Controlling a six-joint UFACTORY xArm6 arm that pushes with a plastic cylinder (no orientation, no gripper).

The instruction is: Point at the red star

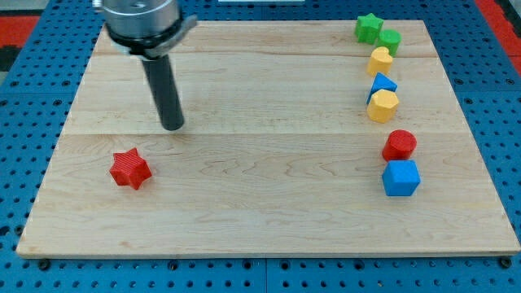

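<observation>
The pale wooden surface [269,203] lies open between my tip [172,127] and the red plastic star [130,169], which sits near the view's left, below and slightly left of the tip, apart from it. I judge a short slide toward the view's bottom-left is best, stopping just beside the star without nudging it. My end effector is a bare dark rod, grasping nothing. Nothing blocks the way: the blue cube [400,177], red cylinder [400,145], yellow hexagonal block [382,106] and green star [368,28] line the far right.
</observation>
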